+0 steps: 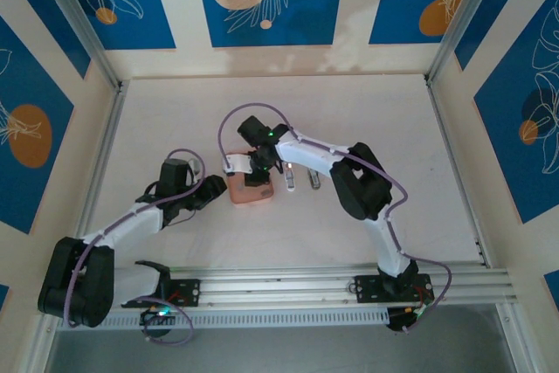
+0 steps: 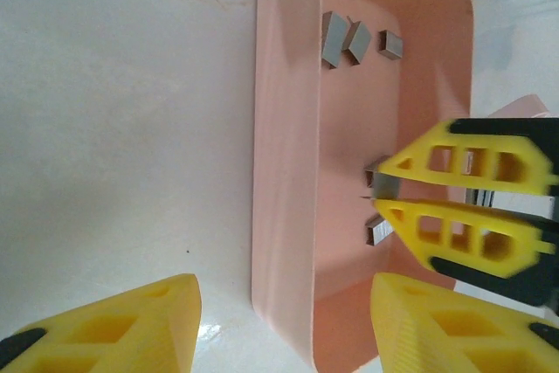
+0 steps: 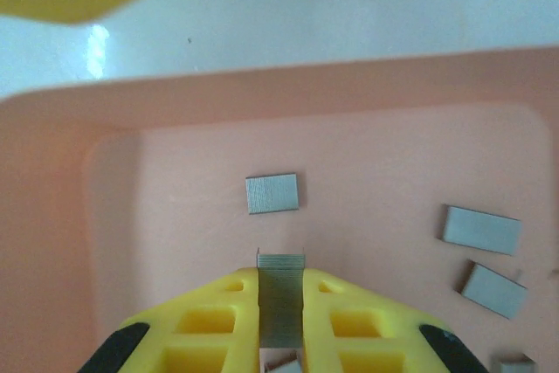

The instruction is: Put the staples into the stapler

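Observation:
A salmon-pink tray [image 2: 284, 155] holds several loose staples, such as the staples [image 2: 334, 38] at its far end and a flat strip [image 3: 272, 193] on the floor. My right gripper [image 3: 281, 290] is inside the tray, shut on one grey strip of staples [image 3: 281, 303], which stands upright between its yellow fingers [image 2: 463, 189]. My left gripper [image 2: 284, 329] is open and hangs over the table just left of the tray. The pink-and-white stapler [image 1: 289, 177] lies on the table just right of the tray [image 1: 244, 196].
A grey-brown oval object [image 1: 314, 180] lies right of the stapler. The white table runs out to aluminium rails at the sides and along the near edge [image 1: 332, 281].

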`<action>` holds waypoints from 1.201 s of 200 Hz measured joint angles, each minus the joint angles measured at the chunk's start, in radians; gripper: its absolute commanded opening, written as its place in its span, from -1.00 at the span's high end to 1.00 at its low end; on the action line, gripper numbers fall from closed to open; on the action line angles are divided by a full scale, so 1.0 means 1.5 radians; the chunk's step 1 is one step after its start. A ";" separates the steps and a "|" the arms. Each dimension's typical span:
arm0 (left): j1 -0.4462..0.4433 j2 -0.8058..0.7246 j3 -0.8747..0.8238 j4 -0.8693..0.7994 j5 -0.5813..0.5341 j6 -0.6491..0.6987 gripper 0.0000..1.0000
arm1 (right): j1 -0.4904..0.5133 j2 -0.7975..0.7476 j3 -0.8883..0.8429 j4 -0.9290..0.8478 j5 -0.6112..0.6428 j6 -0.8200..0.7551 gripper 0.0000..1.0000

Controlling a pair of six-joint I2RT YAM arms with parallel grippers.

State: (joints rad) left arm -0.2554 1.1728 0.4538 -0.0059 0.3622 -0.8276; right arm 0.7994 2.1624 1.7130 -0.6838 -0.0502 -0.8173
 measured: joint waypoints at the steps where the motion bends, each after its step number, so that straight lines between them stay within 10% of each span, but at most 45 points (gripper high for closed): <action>1: 0.000 0.000 0.000 0.000 0.000 0.000 -0.07 | 0.000 -0.003 -0.002 0.002 -0.001 0.001 0.68; 103: -0.028 -0.037 0.056 -0.047 -0.006 0.023 -0.02 | -0.031 -0.279 -0.240 0.141 -0.034 0.262 0.69; 240: -0.285 0.159 0.194 -0.031 -0.073 0.050 -0.04 | -0.087 -0.584 -0.646 0.134 0.117 0.839 0.70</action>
State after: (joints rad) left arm -0.6830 1.4109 0.7444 -0.0528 0.2531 -0.7532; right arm 0.6693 1.2858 0.7444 -0.4831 0.1253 0.4416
